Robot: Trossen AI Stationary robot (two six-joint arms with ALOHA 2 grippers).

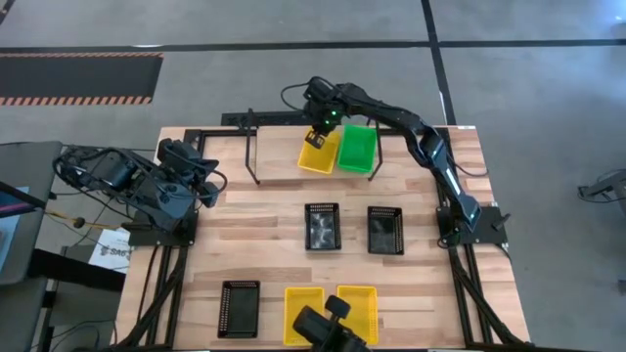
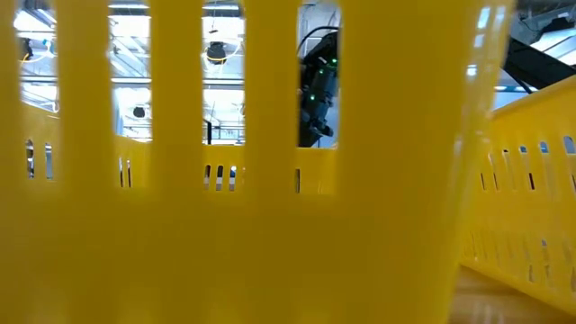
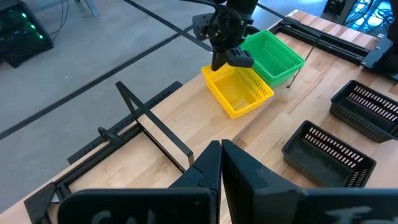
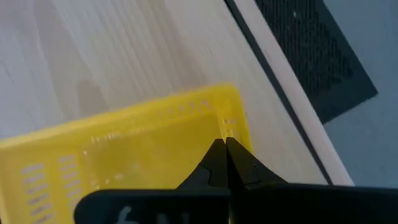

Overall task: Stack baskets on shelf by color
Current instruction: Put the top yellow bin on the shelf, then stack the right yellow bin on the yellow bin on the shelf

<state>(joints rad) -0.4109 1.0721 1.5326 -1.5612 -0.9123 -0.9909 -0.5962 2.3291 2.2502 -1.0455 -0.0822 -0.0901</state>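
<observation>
Yellow basket [image 1: 316, 154] upper centre of high view, beside green basket [image 1: 356, 149]; right gripper [image 1: 320, 136] shut and empty at its corner. Left gripper [image 3: 221, 163] fingers together, left edge.

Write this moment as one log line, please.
right gripper: shut, empty, at corner of yellow basket, on shelf beside green basket | left gripper: shut, waiting at table's left

Pale wood table [image 1: 264, 230] carries the shelf [image 1: 252, 147] along its far edge (black wire rack, looped uprights). Inside the shelf: a yellow basket [image 1: 318, 154] with a green basket [image 1: 357, 149] just beside it. Nearer than the shelf, mid-table, two black baskets [image 1: 322, 226] [image 1: 385, 230] side by side; farthest from it, a third black basket [image 1: 240, 309] and two yellow baskets [image 1: 302, 311] [image 1: 359, 304].
</observation>
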